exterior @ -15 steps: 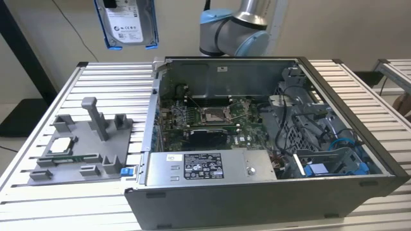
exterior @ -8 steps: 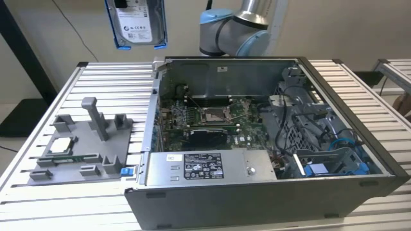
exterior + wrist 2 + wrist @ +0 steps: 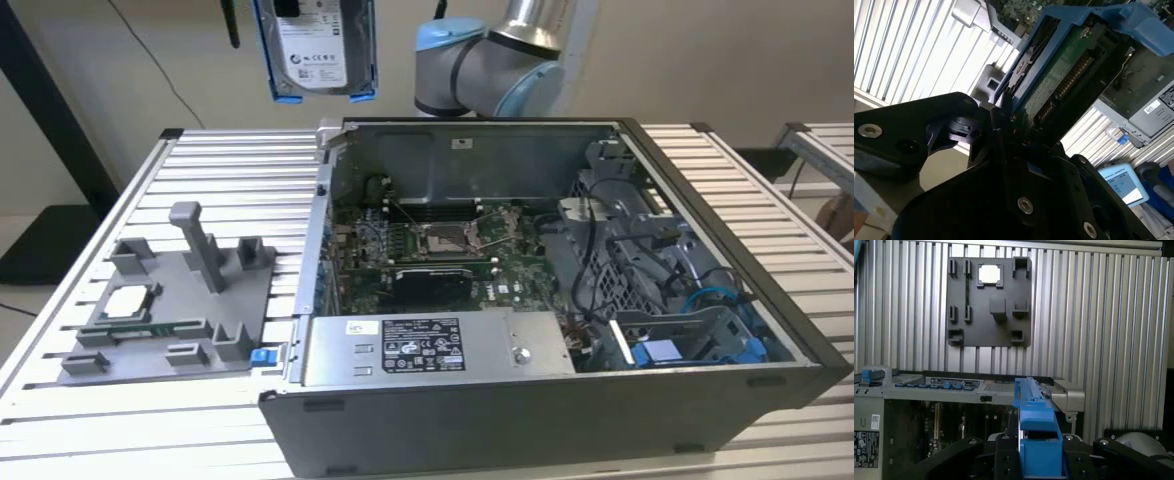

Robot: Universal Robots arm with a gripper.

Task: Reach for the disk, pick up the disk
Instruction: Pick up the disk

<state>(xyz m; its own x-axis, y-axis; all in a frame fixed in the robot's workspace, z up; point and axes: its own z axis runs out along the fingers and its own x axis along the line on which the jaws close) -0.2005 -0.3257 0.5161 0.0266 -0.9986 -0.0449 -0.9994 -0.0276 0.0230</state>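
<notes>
Pincer (image 3: 1039,461) is clamped on the disk (image 3: 1036,427), with black fingers (image 3: 1004,457) pressing the blue bracket from either side in both wrist views. In the exterior view the disk hangs high over the table's (image 3: 200,170) far edge, beside the arm (image 3: 487,60) and behind the open case (image 3: 561,400), toward the exterior view's left. The frame's top edge cuts off the disk's upper end.

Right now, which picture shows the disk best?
The exterior view: the disk hangs up high with its white label facing the camera. The second wrist view shows its green circuit side; the first wrist view shows its blue bracket edge-on.
</notes>
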